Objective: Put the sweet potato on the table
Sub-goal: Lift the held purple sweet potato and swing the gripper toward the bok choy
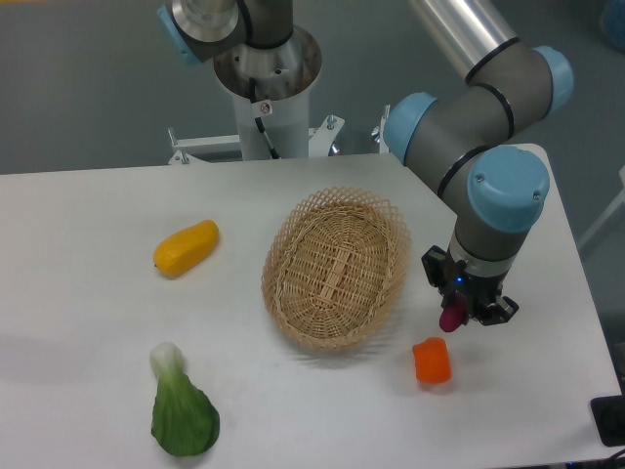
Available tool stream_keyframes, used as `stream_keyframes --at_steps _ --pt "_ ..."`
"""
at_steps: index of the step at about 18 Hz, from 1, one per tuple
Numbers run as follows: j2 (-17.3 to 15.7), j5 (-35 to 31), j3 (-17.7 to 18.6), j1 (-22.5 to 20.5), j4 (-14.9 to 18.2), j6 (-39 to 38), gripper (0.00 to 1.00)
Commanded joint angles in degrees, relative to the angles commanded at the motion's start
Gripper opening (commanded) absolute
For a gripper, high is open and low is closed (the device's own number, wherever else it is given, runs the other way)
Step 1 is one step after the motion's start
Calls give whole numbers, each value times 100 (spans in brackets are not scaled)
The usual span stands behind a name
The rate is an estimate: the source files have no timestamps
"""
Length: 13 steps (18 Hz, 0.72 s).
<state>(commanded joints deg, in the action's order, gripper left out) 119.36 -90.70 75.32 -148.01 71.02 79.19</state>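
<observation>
Only the magenta end of the sweet potato [451,319] shows, poking out below my gripper [461,311], which is shut on it. The gripper hangs at the right side of the white table [88,293], just right of the wicker basket and a little above and behind the small orange-red piece. Whether the sweet potato touches the tabletop cannot be told; most of it is hidden by the fingers.
An oval wicker basket [337,268] sits mid-table, empty. An orange-red chunky piece [432,361] lies just below the gripper. A yellow-orange vegetable [186,247] lies at the left, a green leafy vegetable [182,405] at the front left. The robot's base [266,93] stands behind.
</observation>
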Motion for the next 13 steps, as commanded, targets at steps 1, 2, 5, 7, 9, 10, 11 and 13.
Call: stream_keyframes --at_steps 1,2,5,7,9,10,11,13 --pt "0 9 -9 9 0 -17 16" --pt "-9 17 0 9 0 -26 16" --pt "-9 26 0 53 9 -53 16" --pt "-9 53 -17 70 17 -88 16" --pt "9 62 -17 158 9 -289 16" --pt "44 35 -17 193 0 -360 16" --pt "70 9 -17 272 -9 -378 16" --pt "123 17 -44 421 -35 -552 16"
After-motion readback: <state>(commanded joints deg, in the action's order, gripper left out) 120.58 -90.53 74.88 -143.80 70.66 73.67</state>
